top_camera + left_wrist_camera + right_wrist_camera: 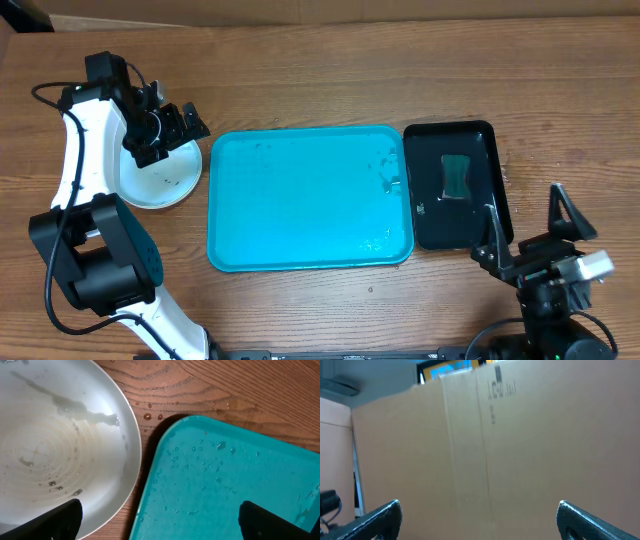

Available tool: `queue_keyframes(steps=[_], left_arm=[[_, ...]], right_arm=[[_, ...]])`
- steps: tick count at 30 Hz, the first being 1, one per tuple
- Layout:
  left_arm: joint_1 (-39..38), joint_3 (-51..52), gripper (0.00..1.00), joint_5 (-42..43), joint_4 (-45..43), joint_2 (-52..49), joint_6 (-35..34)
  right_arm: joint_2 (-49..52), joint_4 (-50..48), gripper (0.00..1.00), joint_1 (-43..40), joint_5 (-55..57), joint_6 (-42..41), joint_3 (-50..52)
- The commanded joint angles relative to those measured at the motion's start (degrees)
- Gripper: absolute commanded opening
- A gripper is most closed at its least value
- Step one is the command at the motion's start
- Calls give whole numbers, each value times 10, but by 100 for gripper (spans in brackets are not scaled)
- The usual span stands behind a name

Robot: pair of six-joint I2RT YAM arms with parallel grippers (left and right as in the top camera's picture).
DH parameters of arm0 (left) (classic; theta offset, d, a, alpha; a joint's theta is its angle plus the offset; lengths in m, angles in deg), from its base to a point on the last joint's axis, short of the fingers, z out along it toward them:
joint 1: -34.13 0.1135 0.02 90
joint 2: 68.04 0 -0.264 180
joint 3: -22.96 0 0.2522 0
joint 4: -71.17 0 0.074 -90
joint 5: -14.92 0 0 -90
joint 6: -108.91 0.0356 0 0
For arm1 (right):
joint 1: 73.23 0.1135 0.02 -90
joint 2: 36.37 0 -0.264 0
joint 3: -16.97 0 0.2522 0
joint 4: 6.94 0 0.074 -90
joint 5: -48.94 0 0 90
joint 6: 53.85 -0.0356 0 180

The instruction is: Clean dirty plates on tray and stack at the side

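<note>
Left of tray [300, 200] rim, white plate [165, 185] beneath spread left jaws; right jaws spread.

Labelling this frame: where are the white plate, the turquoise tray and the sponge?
white plate [165, 184], overhead view, bare inside.
turquoise tray [300, 200], overhead view, bare floor.
sponge [457, 176], overhead view, its middle.

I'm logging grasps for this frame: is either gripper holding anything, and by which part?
Nothing is held. The left gripper is open over the edge of the white plate and the tray; the right gripper is open and empty too.
</note>
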Motion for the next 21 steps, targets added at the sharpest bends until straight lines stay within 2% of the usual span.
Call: queue_keyframes(steps=[1,10,21], left_arm=[[-1,-12,100,-2,-2,1,6],[-1,-12,100,-2,-2,1,6],[-1,-12,100,-2,-2,1,6]], right_arm=[[-9,-7,100,-9,-11,-19,18],[-9,12,100,-9,-11,-19,78],[-9,199,100,-9,26,-12,79]])
